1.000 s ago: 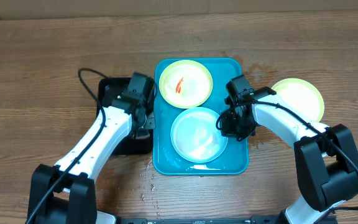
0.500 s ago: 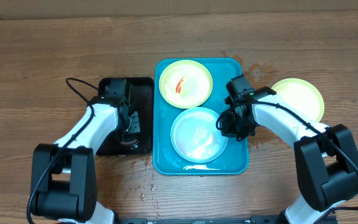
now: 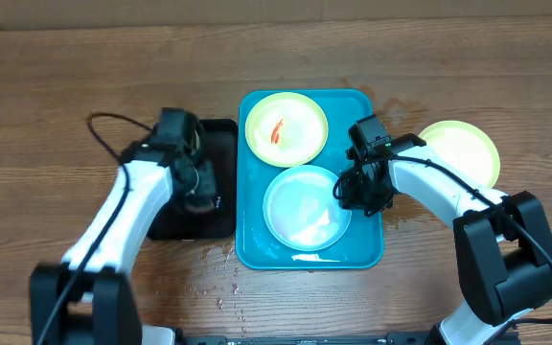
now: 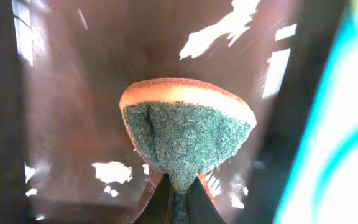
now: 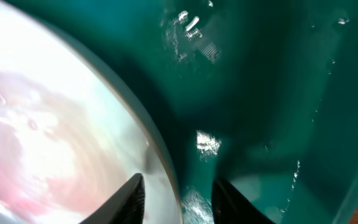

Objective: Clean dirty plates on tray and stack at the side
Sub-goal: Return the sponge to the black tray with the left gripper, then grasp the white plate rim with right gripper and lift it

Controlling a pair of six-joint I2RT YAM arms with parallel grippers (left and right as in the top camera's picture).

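Observation:
The teal tray (image 3: 367, 247) lies mid-table. On it are a yellow-green plate (image 3: 286, 127) with a red smear at the back and a pale blue-white plate (image 3: 303, 207) in front. A second yellow-green plate (image 3: 460, 151) lies on the table to the right. My right gripper (image 3: 349, 195) is open, and its fingers (image 5: 179, 202) straddle the pale plate's (image 5: 55, 124) right rim over the tray floor (image 5: 278, 93). My left gripper (image 3: 199, 196) is shut (image 4: 178, 196) on a green-and-orange sponge (image 4: 188, 130) above the black tray (image 3: 220, 139).
The black tray sits just left of the teal tray, whose edge shows in the left wrist view (image 4: 353, 124). Water drops (image 3: 228, 287) lie on the wood in front of the trays. A wet patch (image 3: 401, 103) is behind the tray's right corner.
My left arm has swung left from the teal tray's edge to over the black tray, with the sponge. My right arm and the plates have not moved.

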